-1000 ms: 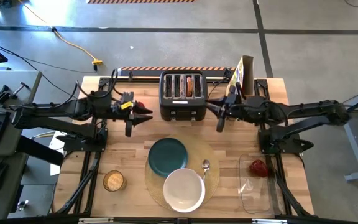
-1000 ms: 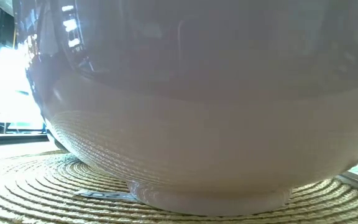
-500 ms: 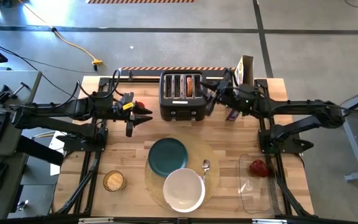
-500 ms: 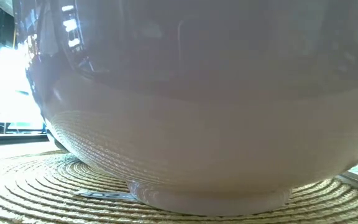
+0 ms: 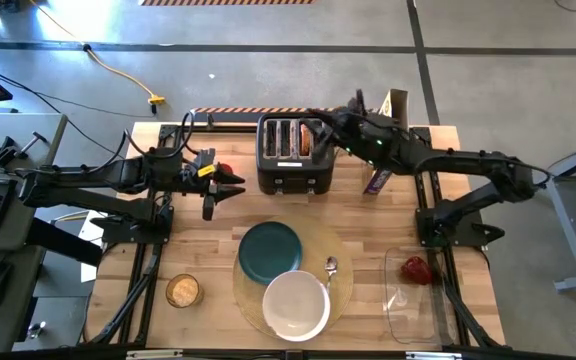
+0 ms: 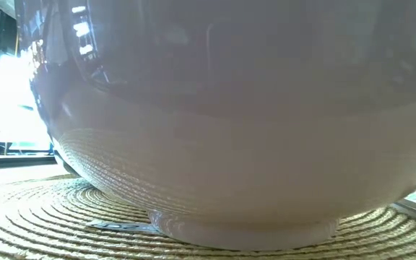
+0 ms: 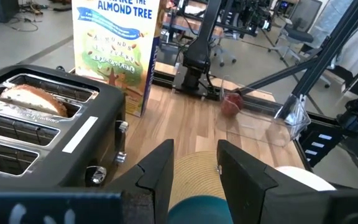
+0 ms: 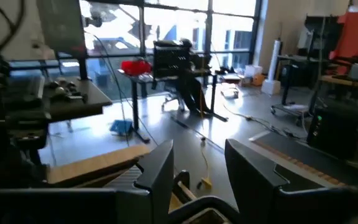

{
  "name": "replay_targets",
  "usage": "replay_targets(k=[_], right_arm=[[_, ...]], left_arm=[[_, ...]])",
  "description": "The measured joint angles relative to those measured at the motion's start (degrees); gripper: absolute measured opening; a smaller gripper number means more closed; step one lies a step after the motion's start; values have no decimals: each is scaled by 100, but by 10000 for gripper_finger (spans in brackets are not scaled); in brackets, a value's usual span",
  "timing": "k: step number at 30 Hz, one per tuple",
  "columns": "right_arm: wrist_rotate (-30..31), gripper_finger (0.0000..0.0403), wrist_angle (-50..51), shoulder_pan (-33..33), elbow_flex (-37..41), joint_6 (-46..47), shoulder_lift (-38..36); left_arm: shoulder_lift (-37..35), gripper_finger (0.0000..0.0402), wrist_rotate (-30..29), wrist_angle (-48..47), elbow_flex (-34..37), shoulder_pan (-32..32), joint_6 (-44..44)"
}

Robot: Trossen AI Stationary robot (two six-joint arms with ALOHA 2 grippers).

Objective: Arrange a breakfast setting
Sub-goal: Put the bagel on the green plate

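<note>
The tan bagel half (image 5: 311, 140) stands in the second slot from the right of the black toaster (image 5: 293, 158) at the table's far middle. My right gripper (image 5: 320, 124) reaches level over that slot from the right, fingers open (image 8: 194, 168); I see nothing between them. My left gripper (image 5: 234, 185) waits open left of the toaster (image 7: 42, 124). Near the front, the round placemat (image 5: 340, 290) carries the teal plate (image 5: 270, 250), the white bowl (image 5: 296, 305) and the spoon (image 5: 331, 268). The red food item (image 5: 415, 268) lies in a clear container (image 5: 413, 300).
An almond cereal box (image 5: 394, 112) stands at the far right behind the right arm. A small round tan dish (image 5: 183, 291) sits at the front left. The bowl (image 6: 230, 130) fills the low view, resting by its foot on the placemat (image 6: 42, 217).
My right gripper has swung from beside the toaster's right side toward the table's far edge and left, rising a little, and now reaches over the toaster's second slot from the right. Everything on the table has stayed where it was.
</note>
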State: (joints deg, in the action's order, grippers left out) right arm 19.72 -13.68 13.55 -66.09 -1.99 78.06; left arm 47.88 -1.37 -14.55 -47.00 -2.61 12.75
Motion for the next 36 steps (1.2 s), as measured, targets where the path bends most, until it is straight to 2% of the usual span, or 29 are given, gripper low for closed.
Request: replay_targets(k=[6, 13, 36], right_arm=[[553, 135, 979, 245, -939, 491, 666], [951, 135, 1843, 570, -1532, 1301, 1286], [876, 135, 2946, 898, -1639, 2737, 2276]], left_arm=[[0, 113, -118, -96, 7, 0, 2], [2, 113, -127, -135, 15, 0, 1], [2, 112, -127, -235, 22, 2, -50]])
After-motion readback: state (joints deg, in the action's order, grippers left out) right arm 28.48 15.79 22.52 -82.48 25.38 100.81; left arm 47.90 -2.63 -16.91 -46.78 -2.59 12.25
